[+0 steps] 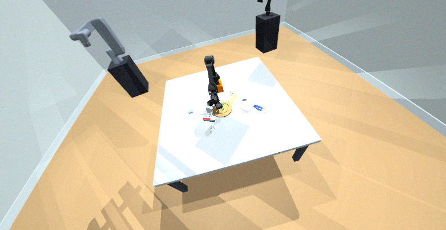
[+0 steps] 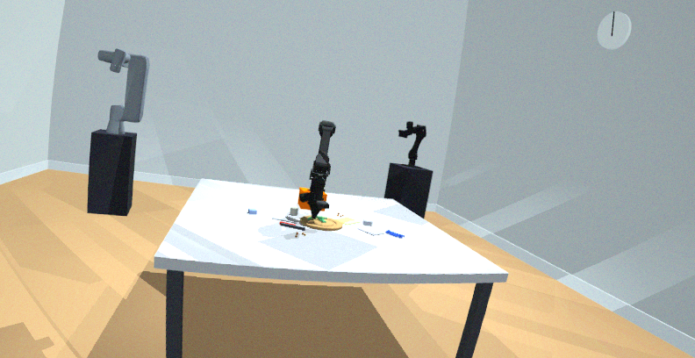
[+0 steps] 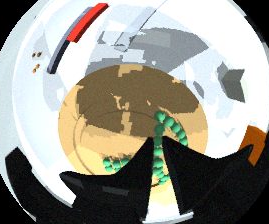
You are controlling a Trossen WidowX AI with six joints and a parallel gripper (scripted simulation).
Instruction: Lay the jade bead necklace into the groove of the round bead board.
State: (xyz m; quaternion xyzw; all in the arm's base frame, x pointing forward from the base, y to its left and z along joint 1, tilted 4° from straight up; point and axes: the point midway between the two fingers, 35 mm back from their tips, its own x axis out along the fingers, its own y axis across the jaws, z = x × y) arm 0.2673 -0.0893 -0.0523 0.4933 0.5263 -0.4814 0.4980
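Observation:
The round bead board [image 1: 228, 112] [image 2: 335, 225] [image 3: 67, 125] is a tan wooden disc with a ring groove, partly in shadow. The jade bead necklace [image 1: 222, 108] [image 2: 321, 219] [image 3: 170, 121] is a string of green beads over the board. In the wrist view one run passes up between the fingertips and bends over to the right, and a short run shows to the left; the rest is hidden behind the fingers. My gripper [image 1: 219, 106] [image 2: 316, 217] [image 3: 158, 141] is low over the board, its fingertips nearly together on either side of a bead.
A red and black stick [image 1: 208, 119] [image 2: 291, 225] [image 3: 87, 22] lies beside the board. An orange block [image 1: 220, 87] [image 2: 304, 198] [image 3: 252, 145] stands behind it near the arm. A grey block [image 2: 293, 211] [image 3: 233, 85], a yellow sheet [image 1: 233, 98] and blue pieces [image 1: 258, 107] [image 2: 395, 233] also lie around.

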